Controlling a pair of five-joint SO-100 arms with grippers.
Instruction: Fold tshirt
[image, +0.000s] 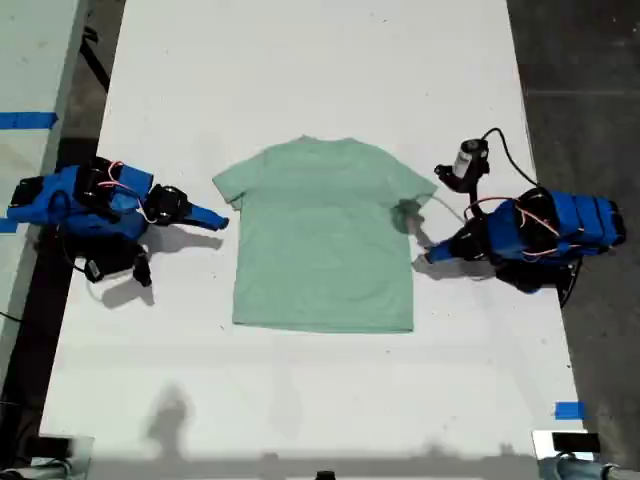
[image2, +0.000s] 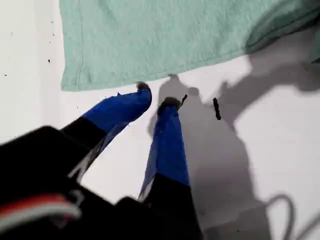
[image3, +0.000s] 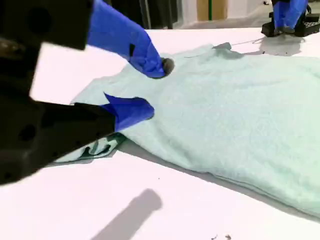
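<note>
One tshirt (image: 325, 240) flat, collar toward exterior view's top; both hands spread: first hand (image2: 156, 97), second hand (image3: 152, 87).

Bare table (image: 300, 60) around tshirt (image: 325, 240); cable (image: 505, 150) beside one arm

White tabletop (image: 300, 60); blue tape strip (image: 27, 120) at the exterior view's left; another blue tape piece (image: 569, 410) lower right
</note>
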